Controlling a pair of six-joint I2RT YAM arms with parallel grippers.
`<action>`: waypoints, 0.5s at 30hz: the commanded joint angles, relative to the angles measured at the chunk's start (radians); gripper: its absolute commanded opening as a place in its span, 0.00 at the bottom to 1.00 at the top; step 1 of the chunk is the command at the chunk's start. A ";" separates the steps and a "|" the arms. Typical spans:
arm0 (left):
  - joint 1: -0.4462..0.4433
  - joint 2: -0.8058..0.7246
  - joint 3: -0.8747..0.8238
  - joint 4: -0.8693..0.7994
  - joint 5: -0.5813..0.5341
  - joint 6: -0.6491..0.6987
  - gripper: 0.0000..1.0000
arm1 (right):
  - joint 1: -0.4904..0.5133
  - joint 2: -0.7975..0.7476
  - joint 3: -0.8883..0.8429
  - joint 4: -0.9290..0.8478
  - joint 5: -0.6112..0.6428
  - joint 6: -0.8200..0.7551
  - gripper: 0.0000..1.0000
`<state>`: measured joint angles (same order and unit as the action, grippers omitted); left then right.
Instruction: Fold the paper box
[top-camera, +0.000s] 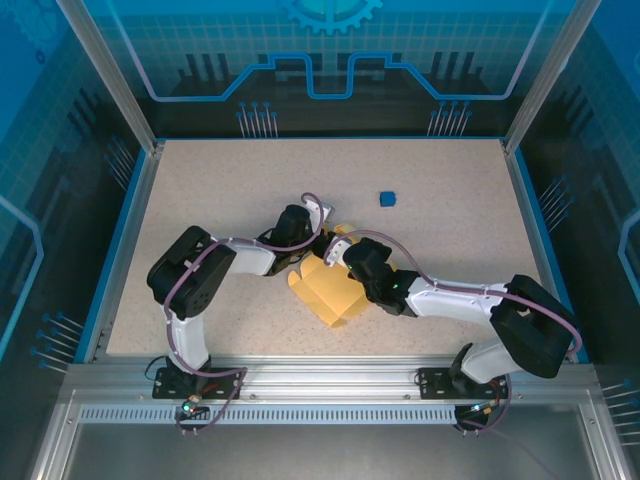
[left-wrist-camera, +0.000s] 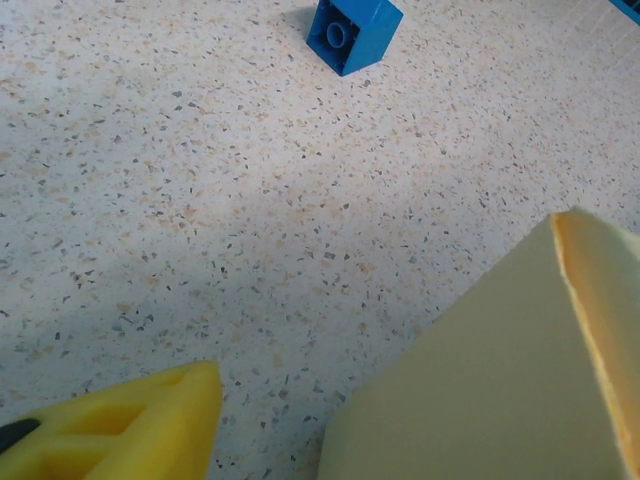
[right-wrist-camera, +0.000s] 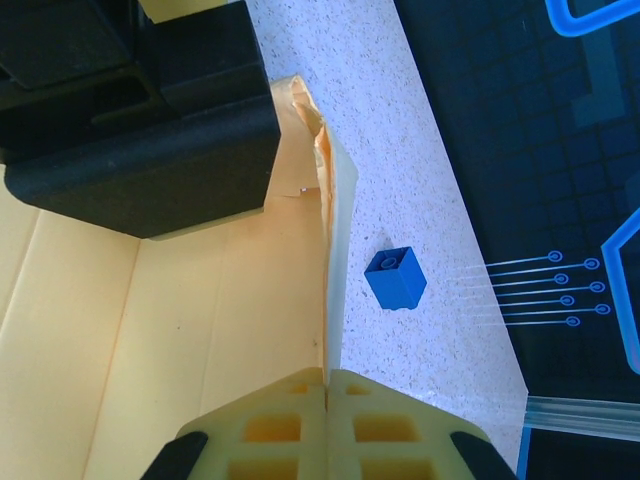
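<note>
Ok so, biggest thing first: your speckled desk (top-camera: 200, 200) has a blue border round it, and both arms reach in toward the middle of it. The left arm (top-camera: 190, 280) bends up and over to the right, and the right arm (top-camera: 520, 320) comes in from the right side and stretches left. They meet right over the paper box (top-camera: 325, 290).

The paper box sits about mid-desk, a bit toward the near edge. From the top camera it reads as an orange-yellow sheet, partly opened out, with creases showing and a corner pointing at the near edge. In the right wrist view the card (right-wrist-camera: 200, 300) is spread under the camera with fold lines running across it, and one thin wall or flap stands up on edge along its right side. A black boxy housing (right-wrist-camera: 130, 110) hangs over the card at the top left of that view.

Your right tool (right-wrist-camera: 326, 378) is pinched tight, its two yellow fingers pressed together on the near end of that upright edge. So it's holding the paper box.

The left tool (top-camera: 318, 212) is at the far side of the box, just beside it. Its wrist view only gives you one yellow finger (left-wrist-camera: 130, 425) at the bottom left and a pale flap of the box (left-wrist-camera: 500, 380) at the bottom right, with bare desk between. It's open, but I honestly can't tell how wide it's set.

Smallest bit: the blue cube (top-camera: 388, 198) sits on the desk beyond the box, apart from it, stud hole facing left.
</note>
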<state>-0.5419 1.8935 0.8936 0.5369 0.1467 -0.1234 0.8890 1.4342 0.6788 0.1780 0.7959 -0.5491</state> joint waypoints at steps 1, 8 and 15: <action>0.022 -0.037 0.017 0.051 -0.001 0.029 0.61 | -0.002 -0.014 -0.013 -0.067 -0.036 0.011 0.00; 0.021 -0.037 0.019 0.056 0.013 0.030 0.70 | -0.002 -0.013 -0.012 -0.077 -0.052 0.013 0.00; 0.025 -0.037 0.022 0.058 -0.005 0.012 0.68 | -0.001 -0.012 -0.013 -0.083 -0.075 0.016 0.00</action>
<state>-0.5373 1.8935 0.8940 0.5484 0.1547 -0.1024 0.8890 1.4322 0.6788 0.1638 0.7765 -0.5491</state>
